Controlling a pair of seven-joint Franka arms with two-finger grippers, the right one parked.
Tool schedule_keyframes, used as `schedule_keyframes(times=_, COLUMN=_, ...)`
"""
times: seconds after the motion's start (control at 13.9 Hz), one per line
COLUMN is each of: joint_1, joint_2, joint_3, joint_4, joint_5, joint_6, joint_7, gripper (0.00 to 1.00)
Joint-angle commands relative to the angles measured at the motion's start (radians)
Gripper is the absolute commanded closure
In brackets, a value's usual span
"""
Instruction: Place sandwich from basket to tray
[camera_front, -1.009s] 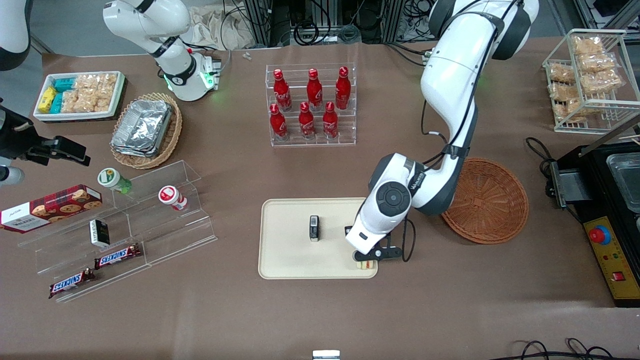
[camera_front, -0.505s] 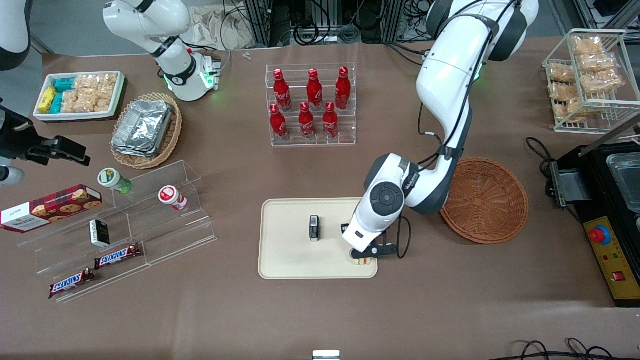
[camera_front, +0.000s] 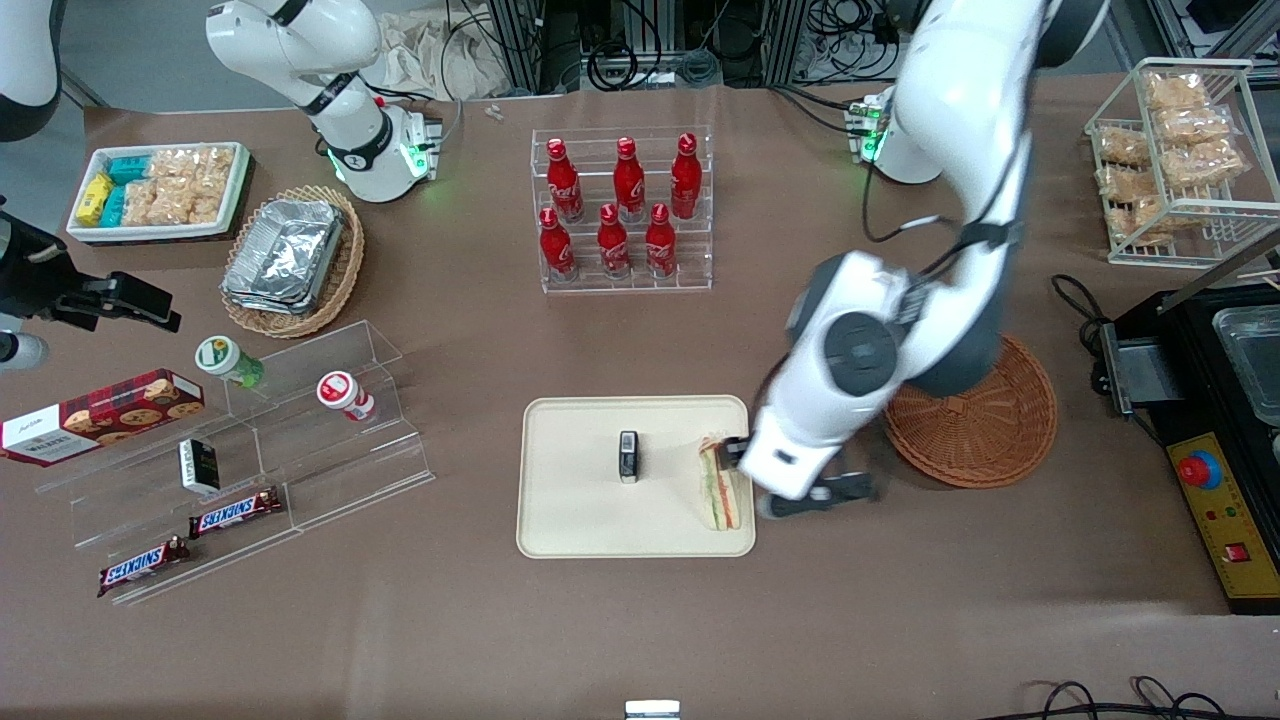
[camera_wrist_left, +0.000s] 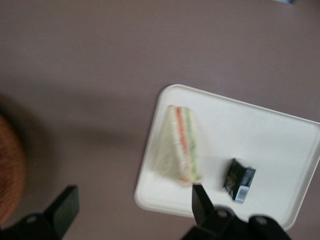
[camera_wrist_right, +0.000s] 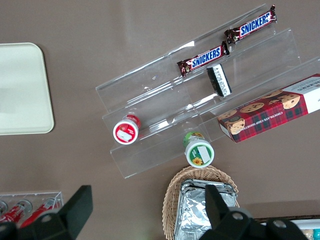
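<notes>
The sandwich (camera_front: 720, 487) lies on its side in the cream tray (camera_front: 580, 520), at the tray's edge nearest the reddish-brown basket (camera_front: 985, 420). In the left wrist view the sandwich (camera_wrist_left: 179, 145) shows its red, orange and green layers on the tray (camera_wrist_left: 280, 135). My left gripper (camera_front: 785, 480) hangs above the table between tray and basket, raised off the sandwich. In the wrist view the gripper (camera_wrist_left: 132, 207) is open and empty, its jaws wide apart over the tray's corner. The basket (camera_wrist_left: 10, 175) is empty.
A small black box (camera_front: 628, 456) stands mid-tray. A rack of red bottles (camera_front: 625, 210) stands farther from the camera. A clear stepped shelf (camera_front: 300, 440) with snacks lies toward the parked arm's end. A wire rack (camera_front: 1180, 150) and a black machine (camera_front: 1220, 440) stand toward the working arm's end.
The gripper has let go of the sandwich, risen and drawn back toward the basket. The sandwich, hidden under the wrist before, now lies uncovered on the tray.
</notes>
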Motion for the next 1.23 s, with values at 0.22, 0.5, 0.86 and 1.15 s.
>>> schedule_keyframes(times=0.22, joint_1=0.269, joint_2=-0.331, joint_3=0.014, joint_4=-0.206, joint_5=0.019, joint_6=-0.124, joint_7=0.264, gripper=0.00)
schedule_keyframes(times=0.5, joint_1=0.286, joint_2=-0.611, joint_3=0.017, joint_4=-0.620, joint_5=0.183, joint_6=0.093, joint_7=0.298, gripper=0.00)
schedule_keyframes(times=0.86, joint_1=0.287, joint_2=-0.585, joint_3=0.081, joint_4=-0.554, joint_5=0.200, joint_6=0.023, joint_7=0.381, gripper=0.00)
schedule_keyframes(times=1.15, joint_1=0.287, joint_2=-0.530, joint_3=0.128, joint_4=-0.472, joint_5=0.140, joint_6=-0.037, joint_7=0.462, gripper=0.00)
